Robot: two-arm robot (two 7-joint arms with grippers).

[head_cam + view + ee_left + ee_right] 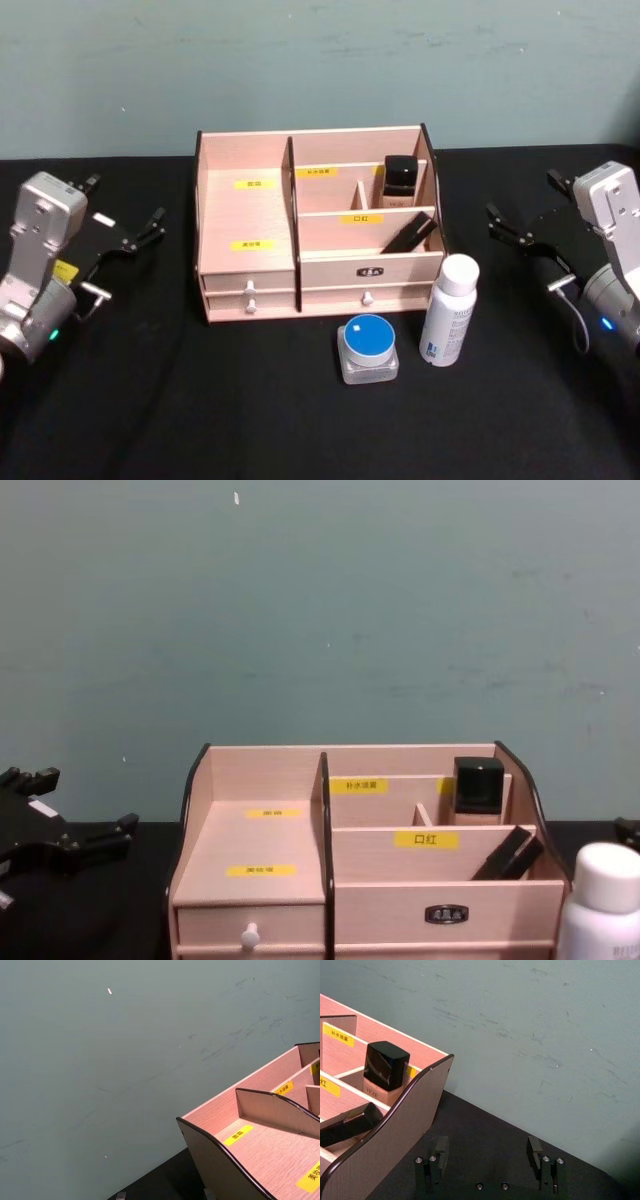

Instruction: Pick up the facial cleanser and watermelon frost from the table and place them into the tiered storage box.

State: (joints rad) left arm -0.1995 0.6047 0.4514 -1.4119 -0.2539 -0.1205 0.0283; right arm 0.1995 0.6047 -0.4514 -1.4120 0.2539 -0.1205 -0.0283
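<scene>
Flanking the tiered storage box [245,150], your left tool [125,208] and right tool [520,196] hang released, with the white bottle [450,310] and the blue-lidded jar [368,346] reachable near.

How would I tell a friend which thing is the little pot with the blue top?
Find the pale wooden storage box in the middle of the black table. On the table just before its right drawer sits a squat clear jar. Its round blue lid and low build set it apart from the tall white bottle beside it.
</scene>
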